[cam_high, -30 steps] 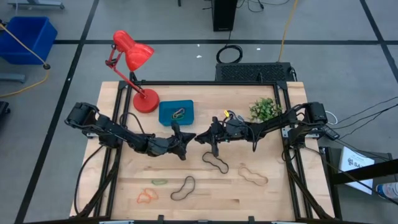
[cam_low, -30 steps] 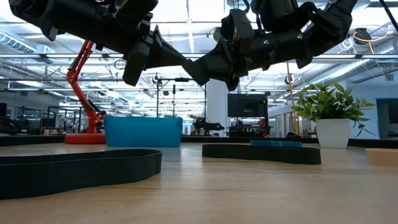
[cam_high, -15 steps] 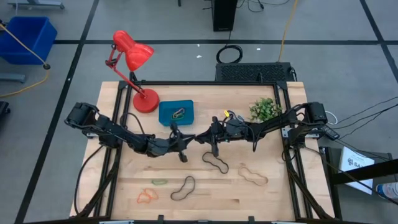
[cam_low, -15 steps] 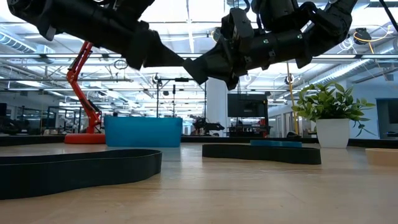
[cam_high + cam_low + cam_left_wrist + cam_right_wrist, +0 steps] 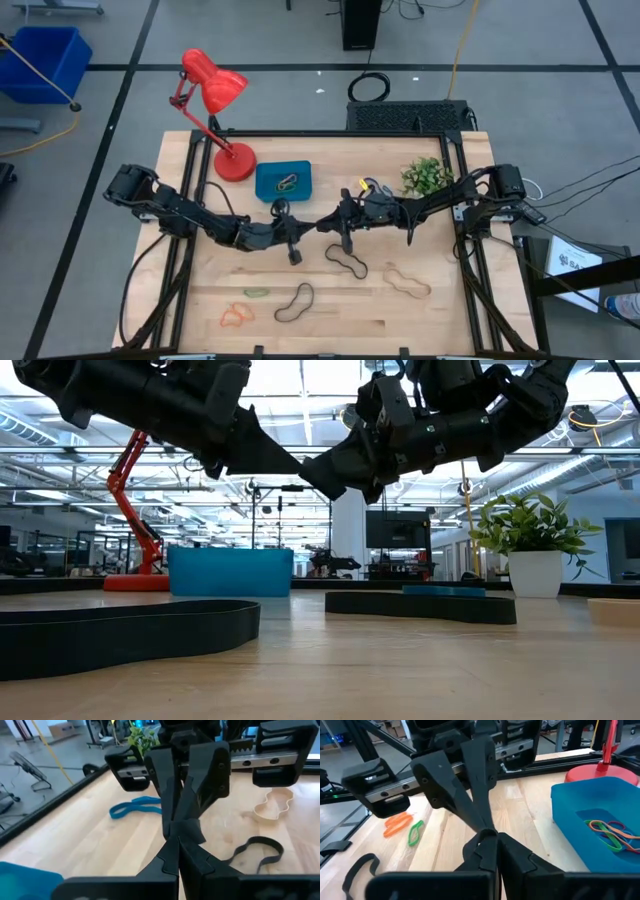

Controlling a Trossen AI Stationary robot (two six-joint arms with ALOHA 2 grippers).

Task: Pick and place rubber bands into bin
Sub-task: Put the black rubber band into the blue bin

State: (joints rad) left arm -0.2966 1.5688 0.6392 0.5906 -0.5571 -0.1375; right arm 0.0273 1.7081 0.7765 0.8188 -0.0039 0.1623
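My left gripper (image 5: 307,226) and my right gripper (image 5: 321,224) are both shut and stand tip to tip above the table's middle, level with each other; the low view shows them well above the wood (image 5: 302,464). I see no band between the fingers. The teal bin (image 5: 268,172) lies on the table behind them with several coloured rubber bands (image 5: 607,831) in it. Loose bands lie flat on the table: black (image 5: 347,260), tan (image 5: 408,284), another black (image 5: 295,303), green (image 5: 256,293), orange (image 5: 237,317) and blue (image 5: 135,808). My left gripper's shut fingertips (image 5: 176,851) meet the free ends of my right gripper's shut fingers (image 5: 181,822), end to end and level; whether they touch I cannot tell. My right gripper's fingertips (image 5: 492,845) likewise meet the left gripper's fingers (image 5: 481,815).
A red desk lamp (image 5: 235,162) stands at the far left beside the bin. A small potted plant (image 5: 425,176) stands at the far right. Black frame rails run along both table sides. A big blue crate (image 5: 45,60) sits on the floor beyond the table.
My left gripper has turned about its long axis while its tip has stayed at my right gripper's tip. The right gripper has kept still. No band has moved.
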